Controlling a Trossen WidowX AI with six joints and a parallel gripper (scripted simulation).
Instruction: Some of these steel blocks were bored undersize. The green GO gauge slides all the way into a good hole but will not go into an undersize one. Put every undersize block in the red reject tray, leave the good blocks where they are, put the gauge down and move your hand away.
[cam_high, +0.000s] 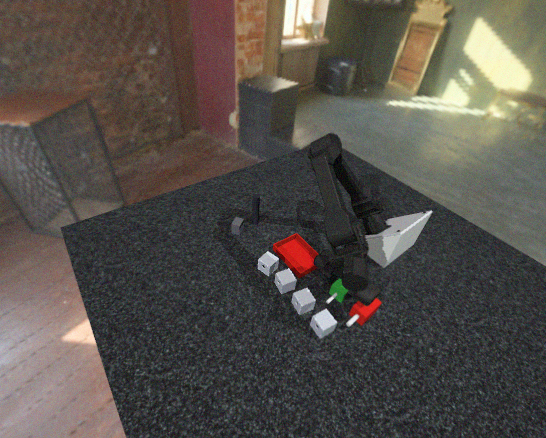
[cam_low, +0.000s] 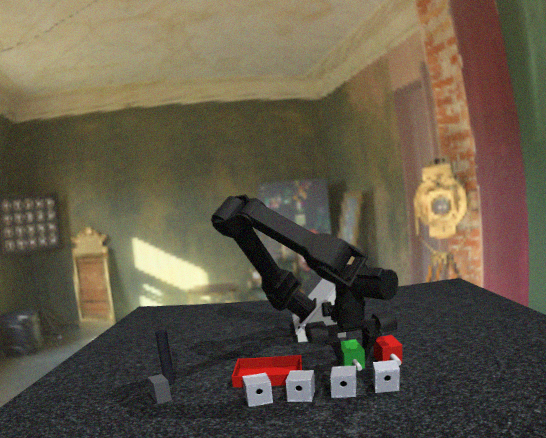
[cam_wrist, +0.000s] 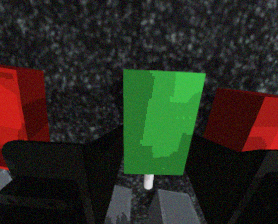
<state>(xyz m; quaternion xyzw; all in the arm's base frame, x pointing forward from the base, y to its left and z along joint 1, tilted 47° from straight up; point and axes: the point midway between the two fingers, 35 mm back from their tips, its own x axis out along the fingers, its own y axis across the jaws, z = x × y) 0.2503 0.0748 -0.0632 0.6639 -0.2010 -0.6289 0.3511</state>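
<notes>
The green GO gauge (cam_high: 338, 290) (cam_low: 352, 354) (cam_wrist: 162, 122) lies between the claw's (cam_high: 344, 286) (cam_low: 356, 345) (cam_wrist: 156, 142) fingers, which seem barely open around it, its pin pointing toward the steel blocks (cam_high: 303, 301) (cam_low: 343, 381).

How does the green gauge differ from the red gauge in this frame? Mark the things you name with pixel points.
Colour: the green gauge (cam_high: 338, 290) (cam_low: 353, 354) (cam_wrist: 162, 122) has a green handle, the red gauge (cam_high: 366, 311) (cam_low: 387, 348) (cam_wrist: 255, 120) a red one.
Position: the green gauge is between the pincer's fingers; the red gauge sits outside them, to one side.
Pin: the red gauge's looks thicker than the green gauge's.
Shared: both have blocky handles with pale pins pointing toward the row of steel blocks (cam_high: 303, 301) (cam_low: 343, 374) (cam_wrist: 177, 205).
</notes>
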